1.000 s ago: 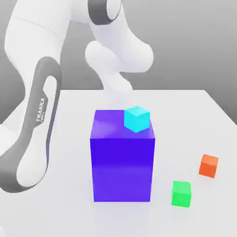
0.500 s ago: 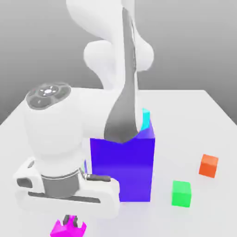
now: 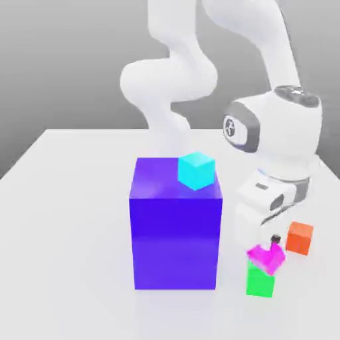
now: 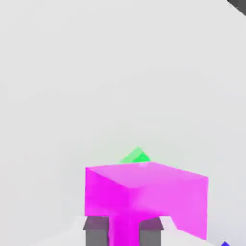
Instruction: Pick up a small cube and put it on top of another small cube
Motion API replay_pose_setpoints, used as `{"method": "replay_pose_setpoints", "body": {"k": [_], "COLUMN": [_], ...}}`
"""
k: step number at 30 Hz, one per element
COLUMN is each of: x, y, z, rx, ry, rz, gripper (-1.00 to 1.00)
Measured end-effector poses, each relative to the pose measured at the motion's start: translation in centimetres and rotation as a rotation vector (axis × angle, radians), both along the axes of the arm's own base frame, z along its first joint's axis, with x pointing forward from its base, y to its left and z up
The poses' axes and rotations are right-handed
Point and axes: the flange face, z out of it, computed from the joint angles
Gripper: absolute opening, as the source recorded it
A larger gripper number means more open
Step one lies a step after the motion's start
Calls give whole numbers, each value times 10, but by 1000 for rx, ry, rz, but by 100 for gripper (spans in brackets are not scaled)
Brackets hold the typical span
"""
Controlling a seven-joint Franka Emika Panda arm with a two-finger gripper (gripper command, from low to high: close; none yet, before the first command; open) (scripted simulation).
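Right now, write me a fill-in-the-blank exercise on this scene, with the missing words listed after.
1. The gripper holds the ____ cube just above the green cube.
2. The cyan cube sits on top of the big ____ block.
3. The orange-red cube rests on the ____, apart from the green cube.

Missing words: magenta; blue-purple; table

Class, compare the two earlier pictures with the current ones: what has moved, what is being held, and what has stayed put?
The claw, shut on the pink cube, has carried it from low on the exterior view's left across to the right, and it now sits just above the green cube. The blue block, cyan cube, orange cube and green cube stayed put.
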Motion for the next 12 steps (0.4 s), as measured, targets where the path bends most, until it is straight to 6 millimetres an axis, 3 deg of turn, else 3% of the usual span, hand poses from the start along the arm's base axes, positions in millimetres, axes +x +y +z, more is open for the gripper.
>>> {"method": "replay_pose_setpoints", "body": {"k": [7,12], "x": [0,0], "y": [-1,-1], "z": [-1,48], "rx": [0,-1], "ry": [0,0], "rz": [-3,-1], "gripper": [100,100]}}
